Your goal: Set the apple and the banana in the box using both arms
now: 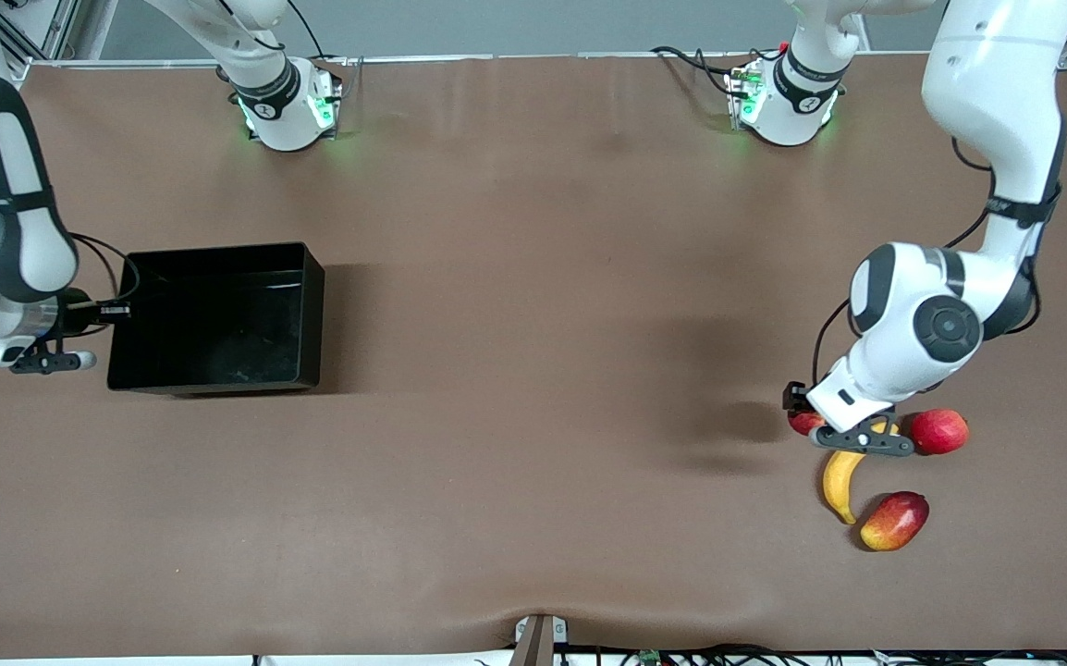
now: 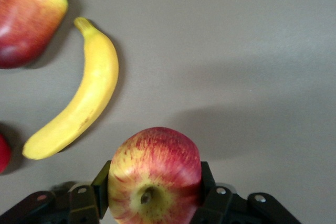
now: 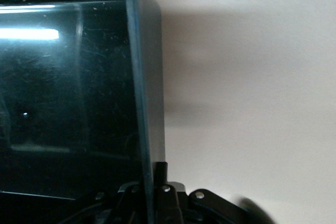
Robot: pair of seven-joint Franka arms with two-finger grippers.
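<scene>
My left gripper [image 1: 806, 416] is shut on the red-and-yellow apple [image 1: 803, 424], one finger on each side of it, at the left arm's end of the table. In the left wrist view the apple [image 2: 155, 177] fills the gap in that gripper [image 2: 155, 184], stem dimple facing the camera. The yellow banana [image 1: 840, 481] lies beside it on the table and also shows in the left wrist view [image 2: 79, 108]. My right gripper [image 1: 116, 312] is shut on the side wall of the black box [image 1: 312, 305] at the right arm's end. The right wrist view shows that gripper [image 3: 152, 182] on the box wall [image 3: 149, 103].
A red-yellow mango [image 1: 894, 521] lies beside the banana, nearer to the front camera, and also shows in the left wrist view [image 2: 29, 19]. A plain pinkish-red round fruit [image 1: 938, 431] sits beside the left gripper. The brown table [image 1: 533, 370] spreads between the box and the fruits.
</scene>
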